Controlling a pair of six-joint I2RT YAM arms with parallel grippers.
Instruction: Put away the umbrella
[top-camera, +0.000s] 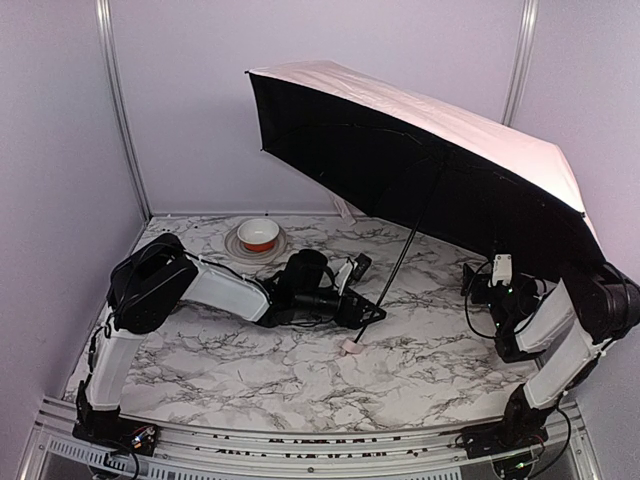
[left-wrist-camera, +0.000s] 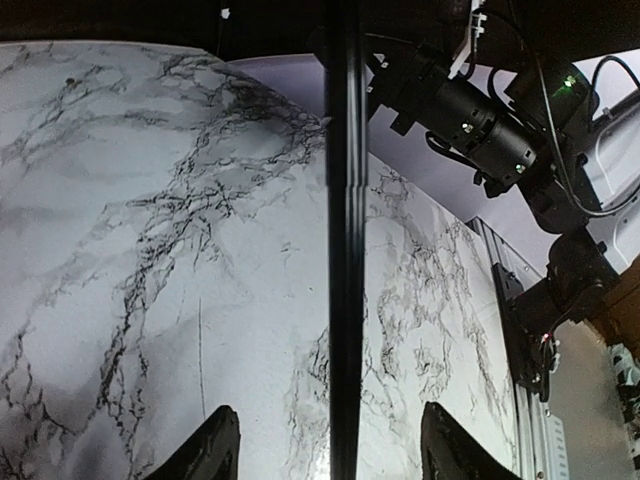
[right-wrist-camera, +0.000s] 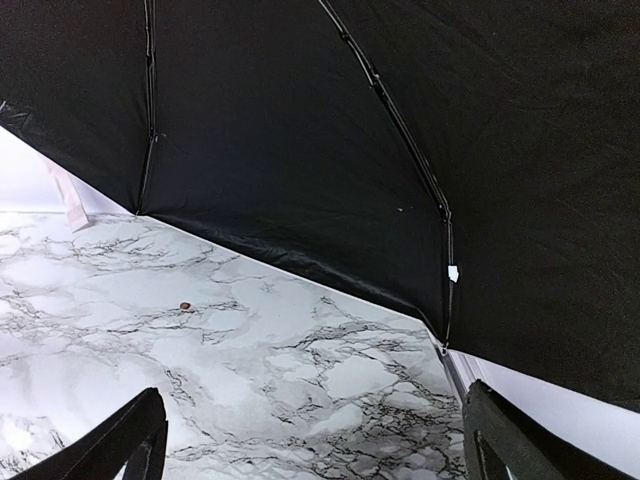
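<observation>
Open umbrella (top-camera: 440, 120), handle (top-camera: 352, 347) on table (top-camera: 250, 360); left pincer (left-wrist-camera: 330, 445) straddles shaft (left-wrist-camera: 345, 250).

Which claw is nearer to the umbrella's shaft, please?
Left. The left claw is open and straddles the shaft; the right claw sits under the canopy, well off to the side.

Left wrist view: shaft (left-wrist-camera: 345, 250) runs off the top and bottom edges, both ends out of frame. My left fingers (left-wrist-camera: 212, 450) stand on either side of the shaft, only the tips showing.

Right wrist view: canopy (right-wrist-camera: 300, 130) cropped on three sides. My right fingers (right-wrist-camera: 125, 445) are cut off below the canopy. A speck (right-wrist-camera: 184, 305) on the table (right-wrist-camera: 300, 380) under the canopy rim is too small to identify.
</observation>
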